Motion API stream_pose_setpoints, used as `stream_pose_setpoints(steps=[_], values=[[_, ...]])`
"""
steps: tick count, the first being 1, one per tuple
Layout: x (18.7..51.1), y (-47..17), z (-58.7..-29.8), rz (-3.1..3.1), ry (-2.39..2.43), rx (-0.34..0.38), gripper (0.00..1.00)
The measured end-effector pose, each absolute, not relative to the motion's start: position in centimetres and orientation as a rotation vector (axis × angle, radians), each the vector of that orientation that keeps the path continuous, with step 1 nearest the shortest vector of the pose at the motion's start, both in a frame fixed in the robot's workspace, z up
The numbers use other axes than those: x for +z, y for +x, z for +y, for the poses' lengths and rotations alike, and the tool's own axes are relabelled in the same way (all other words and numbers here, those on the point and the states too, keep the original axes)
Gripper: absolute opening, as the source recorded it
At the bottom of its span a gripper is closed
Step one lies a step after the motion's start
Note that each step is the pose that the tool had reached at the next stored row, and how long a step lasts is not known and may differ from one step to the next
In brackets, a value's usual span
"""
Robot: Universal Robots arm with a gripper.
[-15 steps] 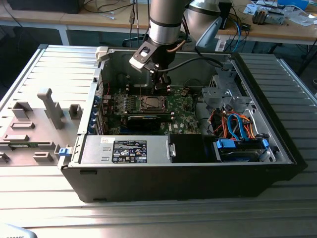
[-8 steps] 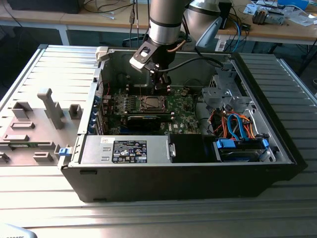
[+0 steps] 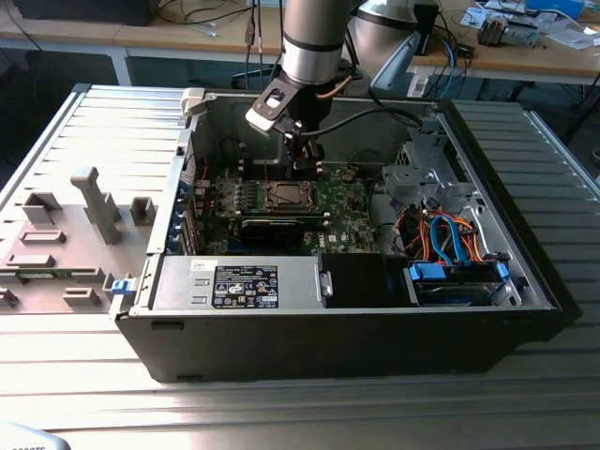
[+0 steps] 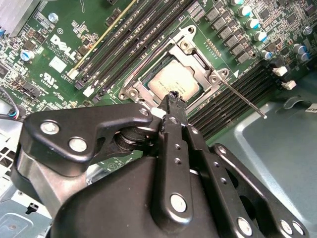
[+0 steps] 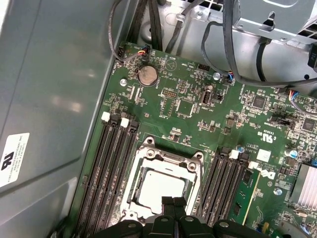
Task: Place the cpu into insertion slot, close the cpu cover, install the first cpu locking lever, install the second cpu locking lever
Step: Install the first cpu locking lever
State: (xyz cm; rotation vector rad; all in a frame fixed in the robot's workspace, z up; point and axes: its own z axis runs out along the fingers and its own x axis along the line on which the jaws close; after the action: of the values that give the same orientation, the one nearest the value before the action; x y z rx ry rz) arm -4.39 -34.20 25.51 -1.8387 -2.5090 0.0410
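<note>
The gripper hangs from the arm into the open computer case. The case lies on its side on the slatted table, so the motherboard faces up and can be reached from above. The claw is closed: in the first wrist view its two fingertips are pressed together with nothing visible between them. They sit just over one edge of the insertion slot, which lies mid-board, toward the far wall of the case and on the exterior view's left of the drive cage. Fingers held together like this make a narrow, stiff point, which I judge suits pushing a thin part rather than carrying one. The cpu lies flat in the slot. Its silvery top shows through the window of the cpu cover, which appears folded down, with its frame over the chip's edges to clamp it. A locking lever, a thin metal rod, juts from the socket's corner out across the memory slots and looks unlatched. So seating the chip and closing the cover look done, and the levers seem to be the work in hand. I cannot tell whether the tips touch the frame, nor whether a second lever is hooked.
</note>
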Motion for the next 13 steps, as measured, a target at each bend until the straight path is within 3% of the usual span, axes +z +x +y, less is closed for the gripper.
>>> stream_pose_setpoints(steps=[13], values=[[25.52,-4.39,-34.20,-2.550,-1.783,0.042,0.11]])
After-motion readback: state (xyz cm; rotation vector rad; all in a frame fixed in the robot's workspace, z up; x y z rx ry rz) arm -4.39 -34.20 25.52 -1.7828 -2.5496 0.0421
